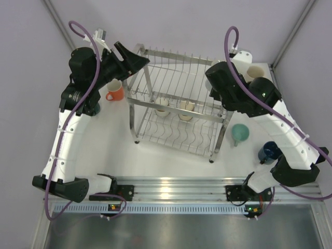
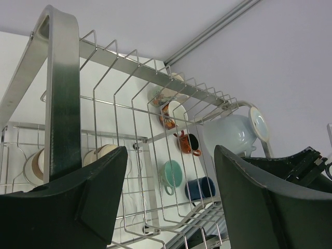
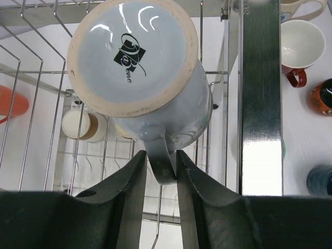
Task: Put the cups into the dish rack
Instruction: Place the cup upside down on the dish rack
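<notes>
The dish rack stands mid-table, with two cream cups on its lower tier. My right gripper is shut on the handle of a pale blue-grey mug. It holds the mug base-toward-camera over the upper tier's right end, beside a corner post. The mug also shows in the left wrist view. My left gripper is open and empty at the rack's far left corner post. An orange mug stands left of the rack.
On the table right of the rack are a mint cup, a navy mug and a cream mug. The right wrist view shows a red-handled cup and an orange-brown cup. Walls close the back and sides.
</notes>
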Tool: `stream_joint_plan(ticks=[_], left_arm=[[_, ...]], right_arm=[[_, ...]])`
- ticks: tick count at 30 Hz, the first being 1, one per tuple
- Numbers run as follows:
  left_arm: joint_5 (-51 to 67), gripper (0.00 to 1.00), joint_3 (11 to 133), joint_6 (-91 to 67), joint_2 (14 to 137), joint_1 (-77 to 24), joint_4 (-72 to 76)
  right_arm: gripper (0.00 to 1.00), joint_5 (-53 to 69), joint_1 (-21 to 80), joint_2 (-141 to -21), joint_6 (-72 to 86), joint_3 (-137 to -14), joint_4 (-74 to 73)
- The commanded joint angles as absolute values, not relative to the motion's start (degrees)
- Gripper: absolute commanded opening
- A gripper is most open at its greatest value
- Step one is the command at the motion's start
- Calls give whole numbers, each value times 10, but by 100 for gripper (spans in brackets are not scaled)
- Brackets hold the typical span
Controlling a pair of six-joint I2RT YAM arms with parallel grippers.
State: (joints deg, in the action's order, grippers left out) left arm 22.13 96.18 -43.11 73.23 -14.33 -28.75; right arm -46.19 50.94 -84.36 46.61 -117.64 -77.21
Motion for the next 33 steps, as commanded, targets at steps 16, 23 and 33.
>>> stream_joint_plan(ticks=[16,23,33], left_arm=[[229,73,958,-424,715,-140,-280],[230,73,958,-422,716,-140,-280],[236,73,981,-416,716,-134,-280]], right_arm=[[31,-461,514,-824,442,-1216,-842],[39,-429,515,-780,418,-1206,-800],[45,-325,514,-704,364,-1174,-670]])
